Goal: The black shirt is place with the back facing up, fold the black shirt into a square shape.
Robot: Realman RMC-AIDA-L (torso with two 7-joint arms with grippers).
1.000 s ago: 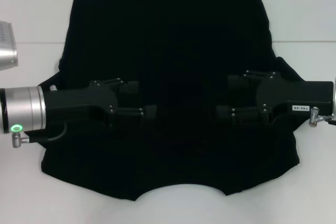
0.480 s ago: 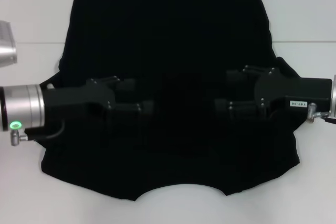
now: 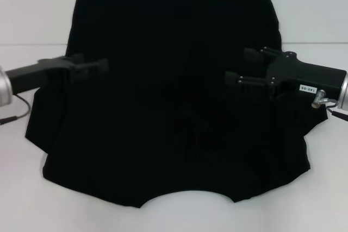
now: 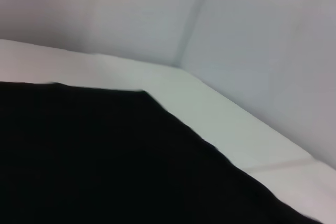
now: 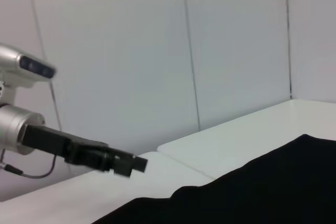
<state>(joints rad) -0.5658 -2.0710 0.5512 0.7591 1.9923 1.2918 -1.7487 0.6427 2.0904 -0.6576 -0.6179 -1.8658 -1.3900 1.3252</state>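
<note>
A black shirt (image 3: 168,96) lies spread flat on a white table (image 3: 32,9). The head view shows both grippers over it: the left gripper (image 3: 100,67) near its left edge, jaws apart; the right gripper (image 3: 236,68) over its right side, jaws apart, empty. Both wrist views show wall panels (image 5: 236,40). The right arm's label is readable.

Black shirt (image 3: 174,107) spread flat, apparently unfolded, neckline nearest robot.
</note>
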